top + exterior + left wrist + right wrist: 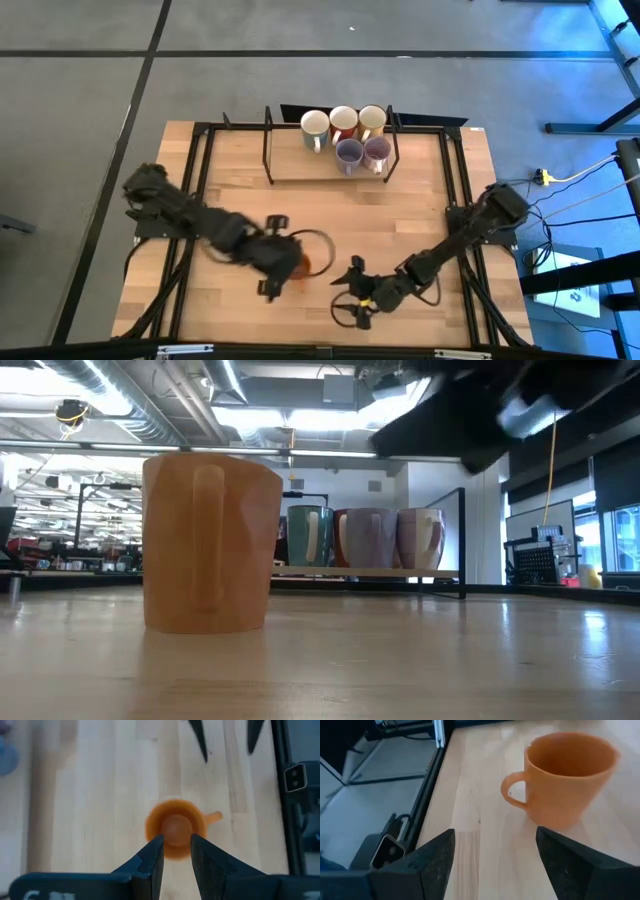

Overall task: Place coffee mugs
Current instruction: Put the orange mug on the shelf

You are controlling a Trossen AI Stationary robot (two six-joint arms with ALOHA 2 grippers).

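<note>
An orange mug (308, 263) stands upright on its base on the wooden table, near its front edge, close up in the low view (210, 540). My left gripper (278, 272) hangs above it, fingers pointing down and a little apart; its wrist view looks straight into the mug (175, 827). My right gripper (350, 297) is to the mug's right, wide open, facing the mug (567, 777) and its handle (512, 790). Several more mugs (348, 138), teal, red, tan and purple, stand grouped at the far side.
The far mugs stand inside a black wire frame (268, 150) on the table's far half; several of them show in the low view (365, 538). Black rails run along the left and right table edges (462, 190). Bare wood lies between the frame and the orange mug.
</note>
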